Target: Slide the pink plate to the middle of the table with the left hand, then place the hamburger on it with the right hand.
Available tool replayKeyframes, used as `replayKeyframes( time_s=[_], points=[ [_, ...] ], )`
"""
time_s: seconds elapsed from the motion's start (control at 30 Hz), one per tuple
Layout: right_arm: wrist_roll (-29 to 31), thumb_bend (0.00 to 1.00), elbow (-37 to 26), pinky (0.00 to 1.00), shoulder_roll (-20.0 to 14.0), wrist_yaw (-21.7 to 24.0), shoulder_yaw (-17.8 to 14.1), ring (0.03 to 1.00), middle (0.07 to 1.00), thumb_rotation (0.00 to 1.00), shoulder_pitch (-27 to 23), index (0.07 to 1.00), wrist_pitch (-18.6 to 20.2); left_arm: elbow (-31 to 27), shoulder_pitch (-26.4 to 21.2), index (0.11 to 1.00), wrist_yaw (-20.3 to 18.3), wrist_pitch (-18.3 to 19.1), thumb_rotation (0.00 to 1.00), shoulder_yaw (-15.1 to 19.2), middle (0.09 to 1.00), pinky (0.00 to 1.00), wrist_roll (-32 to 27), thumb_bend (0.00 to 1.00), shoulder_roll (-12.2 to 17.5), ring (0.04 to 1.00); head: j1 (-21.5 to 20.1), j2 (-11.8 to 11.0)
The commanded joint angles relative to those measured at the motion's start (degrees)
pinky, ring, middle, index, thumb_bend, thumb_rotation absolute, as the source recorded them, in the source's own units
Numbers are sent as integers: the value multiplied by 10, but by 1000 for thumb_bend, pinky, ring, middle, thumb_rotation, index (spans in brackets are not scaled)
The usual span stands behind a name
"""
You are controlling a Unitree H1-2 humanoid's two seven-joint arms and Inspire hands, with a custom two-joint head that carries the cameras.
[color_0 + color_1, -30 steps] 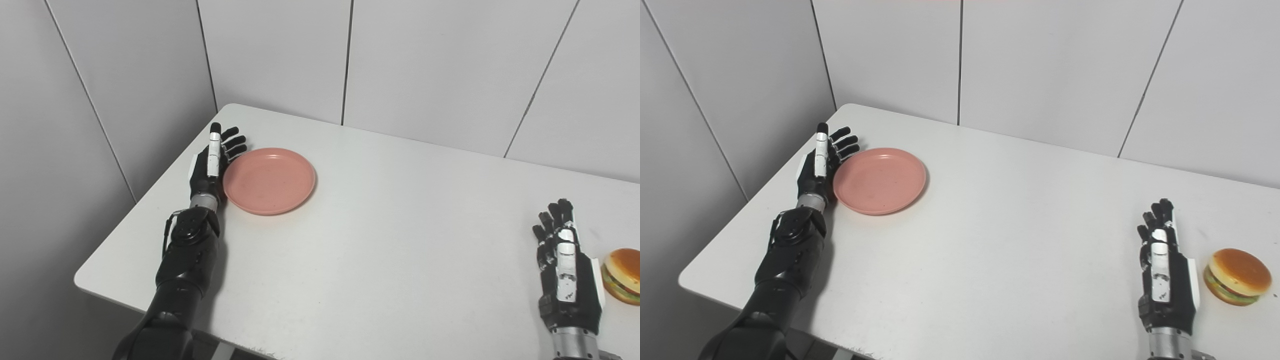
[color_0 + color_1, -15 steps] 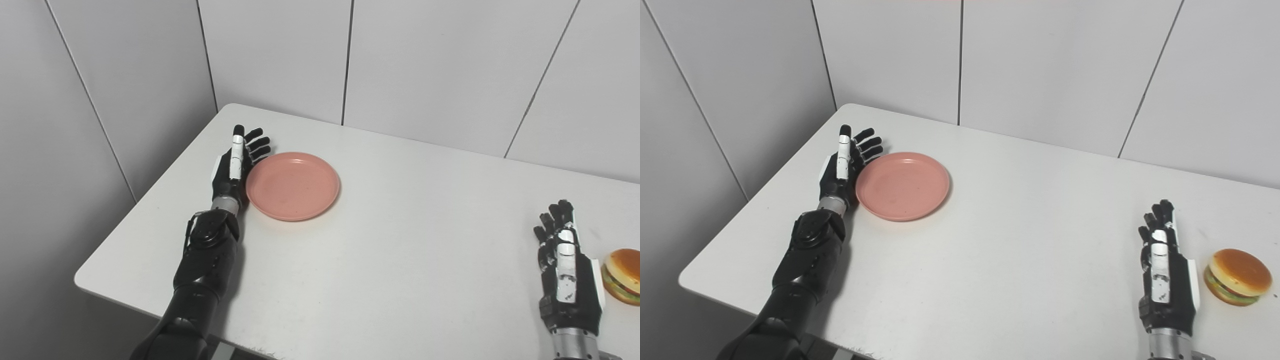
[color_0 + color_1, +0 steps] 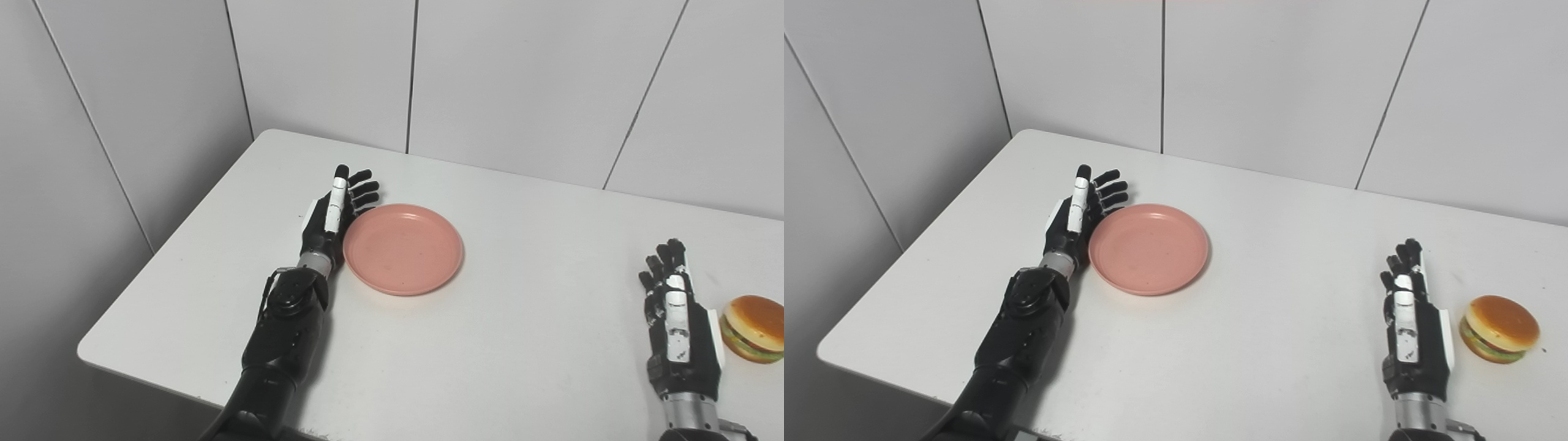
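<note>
we're mid-slide — flat, open left hand [image 3: 334,211] against the pink plate [image 3: 403,248]; next, push further toward the surface's [image 3: 490,343] middle — right hand [image 3: 677,321] open, empty.

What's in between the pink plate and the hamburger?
Mostly bare white table, then the right hand, open, just left of the hamburger. Nothing else lies between it and the pink plate; both views show this.

One pink plate [image 3: 402,248], one hamburger [image 3: 1499,328], one table [image 3: 527,343]; two robot hands: left robot hand [image 3: 334,214], right robot hand [image 3: 677,331].
</note>
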Motion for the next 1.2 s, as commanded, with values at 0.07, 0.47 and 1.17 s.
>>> replayKeyframes(
  time_s=[0.07, 0.47, 1.17],
  points=[
    [-22, 591, -4, 1000, 13, -13, 8, 994, 1000, 904, 14, 1000, -2, -4, -11, 722, -2, 5, 965, -20, 748, 688, 18, 888, -15, 765, -32, 6],
    [-29, 589, -21, 1000, 35, -23, 17, 996, 999, 872, 17, 1000, 31, -42, 8, 753, -10, 45, 1000, -58, 772, 742, 30, 850, -53, 787, -130, 17],
    [-84, 596, 14, 1000, 54, -50, 40, 984, 996, 895, -1, 1000, -1, -80, 30, 779, -54, 66, 999, -76, 791, 769, 24, 844, -73, 806, -224, 25]
  ],
)
